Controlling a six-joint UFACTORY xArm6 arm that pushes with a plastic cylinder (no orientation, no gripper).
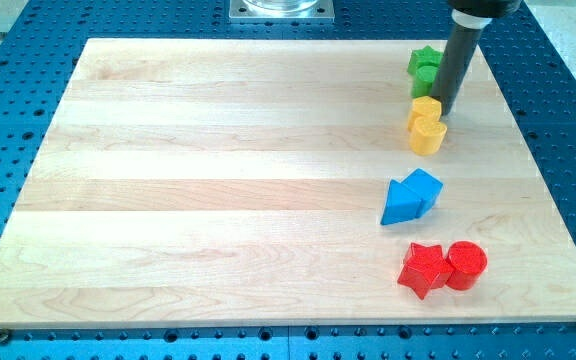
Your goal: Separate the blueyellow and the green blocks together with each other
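Observation:
My tip [441, 108] is at the view's upper right, just right of the top of the yellow blocks and just below the green blocks. Two green blocks [425, 68] sit together near the board's top right; the rod hides their right side. Two yellow blocks [426, 125] stand touching each other right below the green ones, the lower one heart-like. Two blue blocks [411, 197], wedge-shaped, lie touching each other further down, apart from the yellow pair.
A red star block [424, 268] and a red cylinder [466, 265] sit side by side near the wooden board's [218, 190] lower right. A blue perforated table [568, 120] surrounds the board. A metal mount [282, 9] is at the view's top.

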